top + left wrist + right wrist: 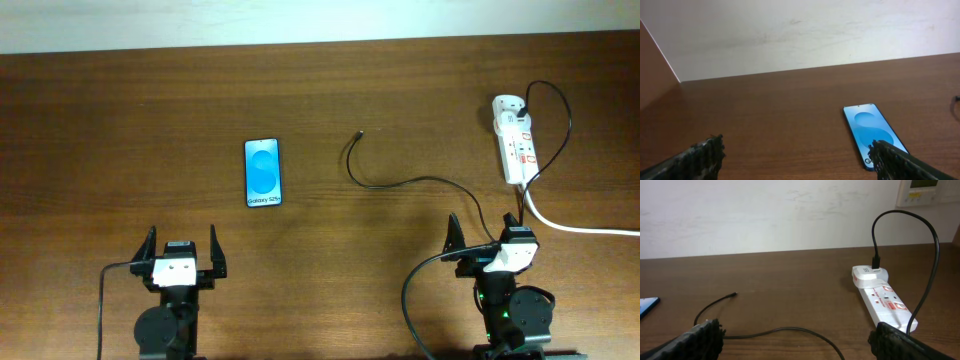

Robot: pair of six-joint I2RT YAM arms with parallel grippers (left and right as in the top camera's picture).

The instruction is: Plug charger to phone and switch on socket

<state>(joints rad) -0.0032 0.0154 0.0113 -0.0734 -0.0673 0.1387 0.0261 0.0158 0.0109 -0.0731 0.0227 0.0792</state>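
Note:
The phone (262,172) lies flat on the table, blue-and-white screen up, ahead and to the right of my left gripper (180,252); it also shows in the left wrist view (871,128). The charger cable (400,184) curls from its free plug tip (360,132) across the table and loops up into the white socket strip (515,140). In the right wrist view the cable (790,329), its tip (734,294) and the socket (883,299) lie ahead. My right gripper (488,240) sits near the front edge. Both grippers are open and empty; their jaws show in the left wrist view (797,157) and the right wrist view (796,337).
A thick white cord (575,227) runs from the socket to the right edge. A white wall (800,35) rises behind the wooden table's far edge. A wall panel (922,192) hangs at the upper right.

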